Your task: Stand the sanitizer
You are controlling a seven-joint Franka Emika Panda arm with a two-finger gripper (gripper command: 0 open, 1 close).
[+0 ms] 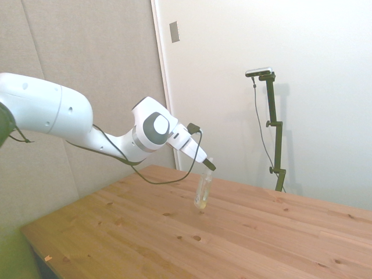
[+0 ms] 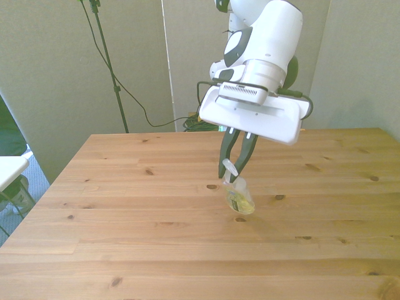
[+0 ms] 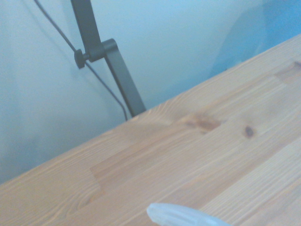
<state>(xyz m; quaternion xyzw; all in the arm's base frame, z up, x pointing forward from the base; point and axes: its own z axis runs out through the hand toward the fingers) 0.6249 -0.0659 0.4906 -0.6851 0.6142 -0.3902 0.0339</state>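
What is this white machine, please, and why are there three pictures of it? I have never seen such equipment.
It is a robot arm with a two-finger gripper at its end, working over a wooden table. One picture is taken from beside the table, one from across it, and one from a small camera on the wrist, very close and blurred. The gripper is closed on the top of the sanitizer, a small clear bottle with yellowish liquid. The bottle hangs nearly upright, slightly tilted, with its bottom at or just above the wood; I cannot tell if it touches. The pale shape in the wrist picture seems to be part of the bottle.
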